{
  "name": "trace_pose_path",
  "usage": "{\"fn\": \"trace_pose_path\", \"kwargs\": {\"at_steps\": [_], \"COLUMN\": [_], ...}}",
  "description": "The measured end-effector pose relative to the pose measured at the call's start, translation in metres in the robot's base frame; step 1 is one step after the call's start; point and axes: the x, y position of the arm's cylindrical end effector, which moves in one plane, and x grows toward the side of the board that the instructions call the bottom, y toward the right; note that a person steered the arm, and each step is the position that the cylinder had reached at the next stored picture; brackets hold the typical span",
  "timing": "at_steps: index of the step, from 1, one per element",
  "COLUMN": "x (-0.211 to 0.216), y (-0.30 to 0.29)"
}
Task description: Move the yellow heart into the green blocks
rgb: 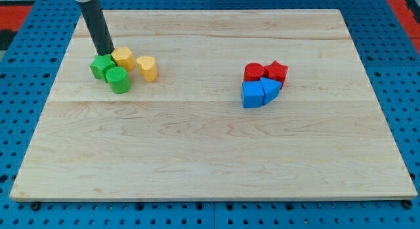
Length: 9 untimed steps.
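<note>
Blue blocks [257, 94] and red blocks [266, 72] cluster right of centre. Upper left: yellow heart [148, 68] lies just right of green cylinder [119, 79], green block [102, 66] and yellow block [123, 58]. My tip [105, 54] sits between the latter two, grasping nothing.

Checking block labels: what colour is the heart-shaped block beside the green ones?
Yellow: the heart shows clearly in the camera view, the only one.
</note>
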Motion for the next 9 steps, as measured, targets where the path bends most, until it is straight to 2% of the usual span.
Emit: {"fn": "trace_pose_path", "kwargs": {"at_steps": [1,2,3,4,5,7,9], "x": [-0.012,-0.031,-0.028,-0.007,0.011,0.02,0.026], "y": [0.002,0.034,0.087,0.1,0.084,0.059,0.125]}}
